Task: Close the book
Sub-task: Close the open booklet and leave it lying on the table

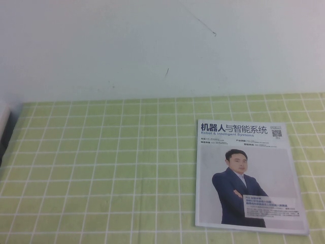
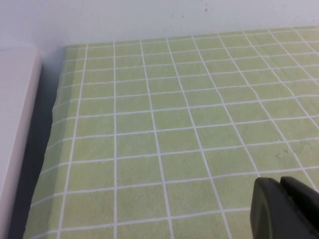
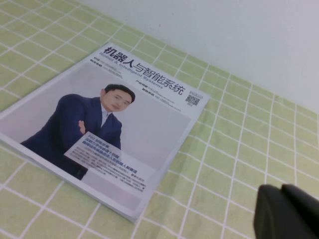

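High view: green checked tablecloth (image 1: 101, 162) fills the lower frame, with a plain white wall (image 1: 127, 46) behind at 12 o'clock. Book (image 1: 244, 173), a thin magazine, lies flat on the cloth at about 4 o'clock. Its front cover is up, showing a man in a dark suit and title print, spine side toward 9 o'clock. No page or cover lifted that I can see. Judgement: the closing step looks already done, cover down and flush, so the task reads as at or near its end. The next move, if any, calls only for a check that the cover sits flat, with both arms kept clear of it. Nothing looks left to grasp or flip. White slab (image 1: 3, 119) is cut off at the 9 o'clock edge, and I can't say what it is. Left wrist view shows more of it beside the cloth's edge. Neither arm shows in the high view. Left gripper (image 2: 286, 209) is only a dark tip in its own wrist view, over bare cloth, with no book in that view. Cannot tell if it is spread or pressed together. Right gripper (image 3: 289, 211) is likewise a dark tip, over cloth near the book but apart from it, state cannot tell. Height of either gripper above the table is hard to judge. Small print on the cover is too small to read.
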